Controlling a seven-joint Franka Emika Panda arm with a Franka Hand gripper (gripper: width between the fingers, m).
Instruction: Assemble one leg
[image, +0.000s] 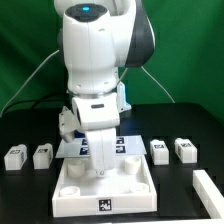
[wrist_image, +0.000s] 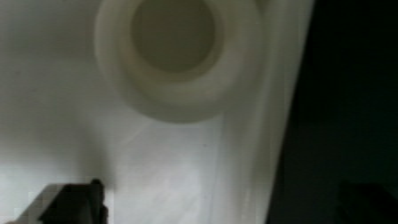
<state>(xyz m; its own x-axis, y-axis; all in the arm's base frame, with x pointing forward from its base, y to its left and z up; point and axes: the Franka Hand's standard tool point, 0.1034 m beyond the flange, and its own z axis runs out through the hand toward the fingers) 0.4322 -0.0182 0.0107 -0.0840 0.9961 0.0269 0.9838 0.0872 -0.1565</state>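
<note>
Over the tray's middle, centre of scene: claw (image: 100, 172), one item, hanging from the white arm (image: 95, 60) and lowered to about the level of the tray walls. State: released. In the wrist view one dark finger (wrist_image: 71, 205) sits far out to one side, the other is only a dim shape on the opposite side, and nothing lies between them. Beneath it: tray (image: 75, 203), large, white and square, with raised walls, round corner sockets and a marker tag on its near wall. The wrist view shows one socket (wrist_image: 178, 45) close up and blurred, set in the pale tray floor. Behind the tray, partly hidden by the arm: marker board (image: 66, 148), flat on the table. Legs, four alike, small white blocks with tags, all lying on the table, none in the tray and none held. At the exterior view's left are the outer left leg (image: 15, 156) and the inner left leg (image: 42, 155), near each other. At the exterior view's right are the inner right leg (image: 158, 150) and the outer right leg (image: 184, 149), also near each other. Near right corner: bar (image: 207, 188), white, long, well apart from the tray. Support: table (image: 30, 195), black. Background: green backdrop (image: 25, 60).
</note>
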